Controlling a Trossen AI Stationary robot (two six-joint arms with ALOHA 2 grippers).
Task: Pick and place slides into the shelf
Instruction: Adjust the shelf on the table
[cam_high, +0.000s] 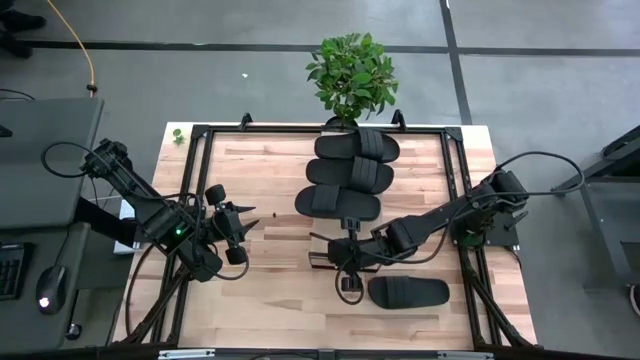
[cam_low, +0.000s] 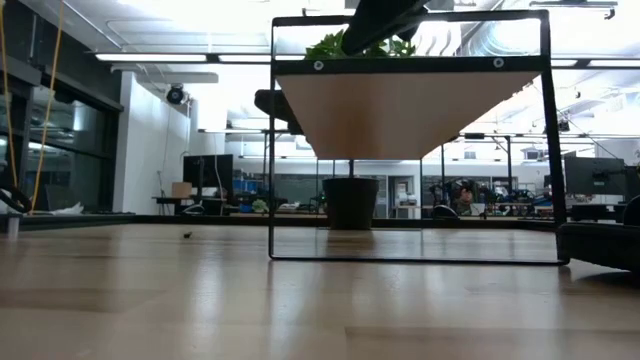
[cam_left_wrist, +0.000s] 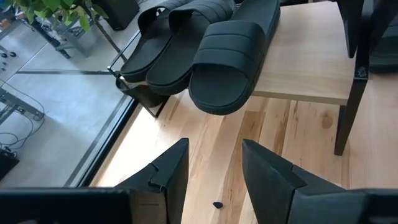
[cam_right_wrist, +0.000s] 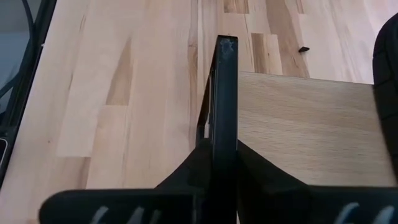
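On the table, lower right of the high view: one slide (cam_high: 408, 292) lies flat, sole down and well apart from the others. It is the only one not yet on the shelf (cam_left_wrist: 305, 56).
Slides already placed: three (cam_high: 350, 174) sit side by side across the shelf board at upper centre, just below the plant (cam_high: 352, 75). Their toes hang over the board's edge.
Right pincer (cam_right_wrist: 224, 158): at centre frame in the high view, just left of the loose slide. Its fingers are pressed against either side of the dark metal end edge of the shelf, and it carries no slide.
Left pincer (cam_left_wrist: 214, 165): hovers over the bare table (cam_high: 260, 290) at centre left. Its fingers are partly open with nothing between them, and it points toward the loaded shelf.
How the slide should handle: it is probably light, with a foam-like sole that flexes a little. The matte surface should give fair grip, and nothing about it looks fragile.
Where to take hold: the wide strap band stands up off the sole and would fit between the fingers. Pinching the sole's side edge is the other option, though a flat sole on the table leaves little room for a finger underneath.
Risk: held at one end, the slide may droop or swing. Room left on the board looks tight.
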